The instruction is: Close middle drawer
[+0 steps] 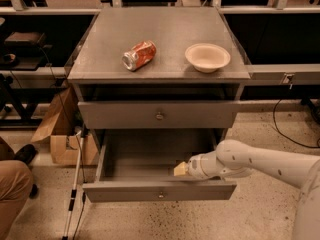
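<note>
The middle drawer [125,190] is a grey metal tray pulled well out of the cabinet. Its flat front panel has a small round knob [160,195], and the inside looks empty. My gripper [181,169] is on a white arm that comes in from the right. Its yellowish tip is inside the open drawer, just behind the right half of the front panel and above the drawer floor. The taller drawer front [100,115] above stands slightly out from the cabinet and has a knob [159,116].
On the cabinet top [100,59] lie a crushed red can [139,55] and a beige bowl [207,57]. A cardboard box [59,129] and a white cane [74,184] stand to the left. A person's leg [12,189] is at the lower left. Cables lie on the floor to the right.
</note>
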### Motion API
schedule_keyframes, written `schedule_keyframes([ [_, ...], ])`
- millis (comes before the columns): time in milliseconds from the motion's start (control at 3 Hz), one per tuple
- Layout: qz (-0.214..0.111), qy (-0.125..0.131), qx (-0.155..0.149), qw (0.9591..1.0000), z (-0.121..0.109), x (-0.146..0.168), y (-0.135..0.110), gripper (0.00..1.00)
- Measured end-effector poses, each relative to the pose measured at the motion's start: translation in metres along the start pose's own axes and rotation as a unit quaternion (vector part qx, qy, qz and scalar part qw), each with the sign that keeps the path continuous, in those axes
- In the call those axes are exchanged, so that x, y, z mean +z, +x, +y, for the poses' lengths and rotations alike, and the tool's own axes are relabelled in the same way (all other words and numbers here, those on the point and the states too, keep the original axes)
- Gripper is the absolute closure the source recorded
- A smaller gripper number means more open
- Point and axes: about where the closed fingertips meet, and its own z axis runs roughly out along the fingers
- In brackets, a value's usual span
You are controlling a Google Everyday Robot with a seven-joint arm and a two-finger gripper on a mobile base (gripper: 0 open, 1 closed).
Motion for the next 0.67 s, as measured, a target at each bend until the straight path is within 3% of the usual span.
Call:
schedule_keyframes([
  [667,0.002,0.003,0.032,0.9995,-0.065,-0.044,0.019,1.00],
])
